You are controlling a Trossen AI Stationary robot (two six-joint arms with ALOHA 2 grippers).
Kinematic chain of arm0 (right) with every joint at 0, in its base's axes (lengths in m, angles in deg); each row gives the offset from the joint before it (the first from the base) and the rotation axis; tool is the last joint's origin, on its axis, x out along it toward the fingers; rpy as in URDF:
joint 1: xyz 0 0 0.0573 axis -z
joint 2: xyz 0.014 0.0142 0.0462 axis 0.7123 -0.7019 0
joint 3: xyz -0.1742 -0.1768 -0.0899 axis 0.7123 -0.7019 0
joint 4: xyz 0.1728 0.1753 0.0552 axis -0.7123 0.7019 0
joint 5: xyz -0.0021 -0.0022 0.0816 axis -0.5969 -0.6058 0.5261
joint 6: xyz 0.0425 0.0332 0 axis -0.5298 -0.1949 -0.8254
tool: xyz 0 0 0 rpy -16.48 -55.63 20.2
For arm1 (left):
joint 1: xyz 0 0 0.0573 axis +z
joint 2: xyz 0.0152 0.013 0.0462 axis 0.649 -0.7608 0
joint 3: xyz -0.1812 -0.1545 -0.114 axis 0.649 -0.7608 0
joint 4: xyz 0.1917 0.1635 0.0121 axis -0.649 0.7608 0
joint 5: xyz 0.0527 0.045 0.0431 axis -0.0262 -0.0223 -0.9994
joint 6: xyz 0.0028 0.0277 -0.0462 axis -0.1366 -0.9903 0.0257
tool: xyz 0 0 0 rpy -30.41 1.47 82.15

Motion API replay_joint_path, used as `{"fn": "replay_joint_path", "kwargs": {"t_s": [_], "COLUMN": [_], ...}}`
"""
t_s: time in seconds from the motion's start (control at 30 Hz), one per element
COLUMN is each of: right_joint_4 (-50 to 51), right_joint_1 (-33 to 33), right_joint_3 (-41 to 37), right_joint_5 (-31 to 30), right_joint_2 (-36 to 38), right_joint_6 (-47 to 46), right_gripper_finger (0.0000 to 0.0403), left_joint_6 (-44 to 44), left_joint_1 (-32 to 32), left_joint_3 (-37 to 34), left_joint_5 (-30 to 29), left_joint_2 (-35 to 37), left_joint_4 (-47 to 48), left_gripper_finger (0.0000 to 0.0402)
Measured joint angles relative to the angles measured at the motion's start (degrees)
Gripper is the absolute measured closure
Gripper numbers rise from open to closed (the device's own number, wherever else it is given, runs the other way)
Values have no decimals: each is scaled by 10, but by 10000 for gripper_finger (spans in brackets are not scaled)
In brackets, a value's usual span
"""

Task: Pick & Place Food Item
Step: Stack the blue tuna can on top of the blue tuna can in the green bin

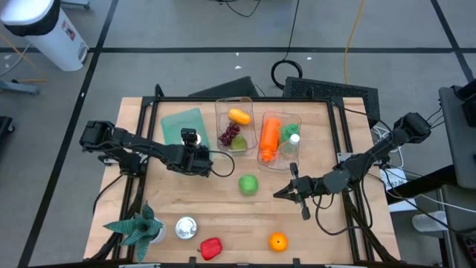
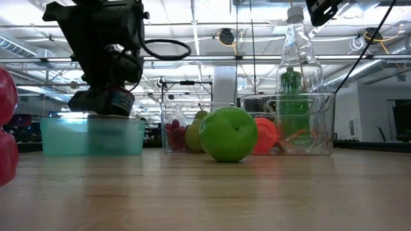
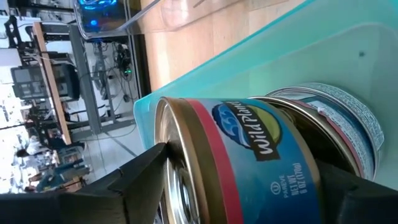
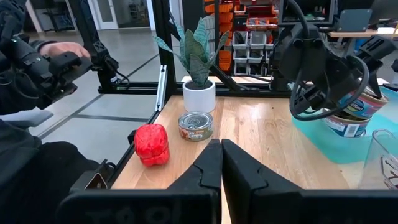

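Note:
My left gripper [image 1: 192, 149] is shut on a blue tuna can with a red band [image 3: 249, 162], at the near rim of the teal container [image 1: 178, 123]. In the low view the can [image 2: 119, 101] shows just above the container's rim [image 2: 90, 122]. A second can [image 3: 339, 115] lies in the container right behind the held one. A green apple [image 1: 248, 184] rests on the table's middle. To its right my right gripper [image 1: 285, 193] hovers shut above the table with nothing in it. My left gripper pinches the tuna can across its two flat ends, one finger [image 3: 140, 183] on the ringed lid [image 3: 177, 180], the other on the opposite end. The fingers slant down from the table's left. The can sits tilted on edge over the container; whether it touches the second can I cannot tell.
Two clear bins [image 1: 232, 100] at the back hold a yellow fruit, grapes, an orange bottle and another bottle. Along the near edge stand a potted plant [image 1: 137, 227], a tin can [image 1: 186, 227], a red pepper [image 1: 211, 248] and an orange [image 1: 277, 241]. A person [image 4: 37, 68] sits beyond the table's near edge.

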Motion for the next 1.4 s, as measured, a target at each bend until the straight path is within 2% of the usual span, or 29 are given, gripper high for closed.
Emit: {"fn": "replay_joint_path", "kwargs": {"t_s": [0.13,0.27,0.37,0.63,0.83,1.4], "right_joint_4": [1,2,2,2,2,2], "right_joint_1": [0,0,0,0,0,0], "right_joint_3": [0,0,0,0,0,0], "right_joint_5": [0,0,0,0,0,0], "right_joint_2": [0,0,0,0,0,0], "right_joint_6": [0,0,0,0,0,3], "right_gripper_finger": [403,403,403,403,403,403], "left_joint_6": [0,8,14,15,26,31], "left_joint_1": [-4,-6,-5,-11,-11,-44], "left_joint_3": [0,0,0,1,2,0], "left_joint_5": [3,30,55,74,77,111], "left_joint_2": [5,17,26,26,26,71], "left_joint_4": [1,0,-2,-2,0,2], "left_gripper_finger": [123,115,101,54,33,27]}}
